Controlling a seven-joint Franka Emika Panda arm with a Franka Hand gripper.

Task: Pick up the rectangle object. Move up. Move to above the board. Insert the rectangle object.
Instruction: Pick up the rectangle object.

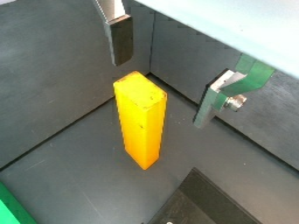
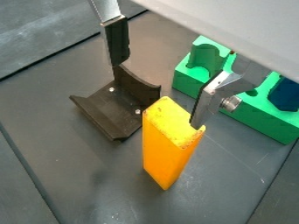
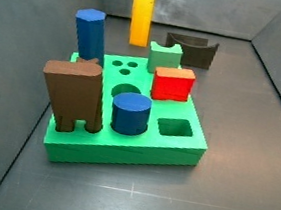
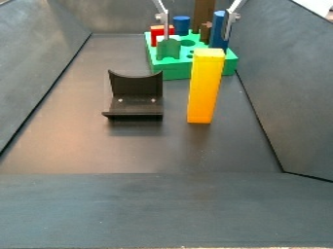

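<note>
The rectangle object [image 1: 140, 118] is a tall yellow-orange block standing upright on the dark floor; it also shows in a wrist view [image 2: 170, 140] and in both side views [image 3: 142, 14] [image 4: 204, 88]. My gripper [image 1: 167, 74] [image 2: 163, 74] is open, with one finger on each side above the block's top, and holds nothing. Its fingertips [image 4: 162, 14] just show at the upper edge of a side view. The green board [image 3: 184, 150] [image 4: 229, 64] [image 2: 198, 83] lies beyond the block, with a free square hole [image 3: 173, 128].
The dark fixture [image 2: 117, 105] [image 4: 134, 95] [image 3: 190, 50] stands beside the block. On the board stand a brown two-legged block [image 3: 71, 90], a blue cylinder, a blue hexagonal prism, a red cube [image 3: 175, 82] and a green arch piece [image 3: 165, 55]. Grey walls enclose the floor.
</note>
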